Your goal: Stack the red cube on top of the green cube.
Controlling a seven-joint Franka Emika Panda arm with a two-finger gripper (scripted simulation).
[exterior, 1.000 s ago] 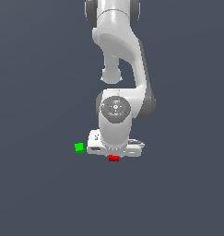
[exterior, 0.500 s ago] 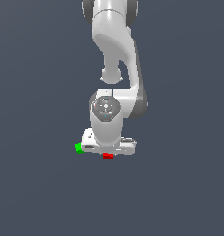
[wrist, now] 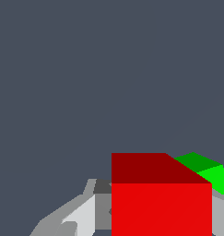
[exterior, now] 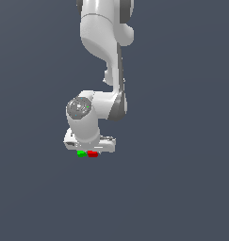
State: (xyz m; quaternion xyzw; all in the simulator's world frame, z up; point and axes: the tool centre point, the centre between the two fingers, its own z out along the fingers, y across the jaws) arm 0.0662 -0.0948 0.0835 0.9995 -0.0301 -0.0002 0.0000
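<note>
The red cube sits between the fingers of my gripper, which is shut on it. In the exterior view it lies right beside the green cube, on that cube's right and at about the same height in the picture. In the wrist view the red cube fills the space between the grey fingers. The green cube shows just past it, partly hidden by it. I cannot tell whether the two cubes touch.
The white arm rises above the hand. All around is a plain dark grey floor with nothing else on it.
My gripper has moved to the exterior view's left and slightly up with the red cube in it, closing the gap to the green cube. The green cube has stayed put.
</note>
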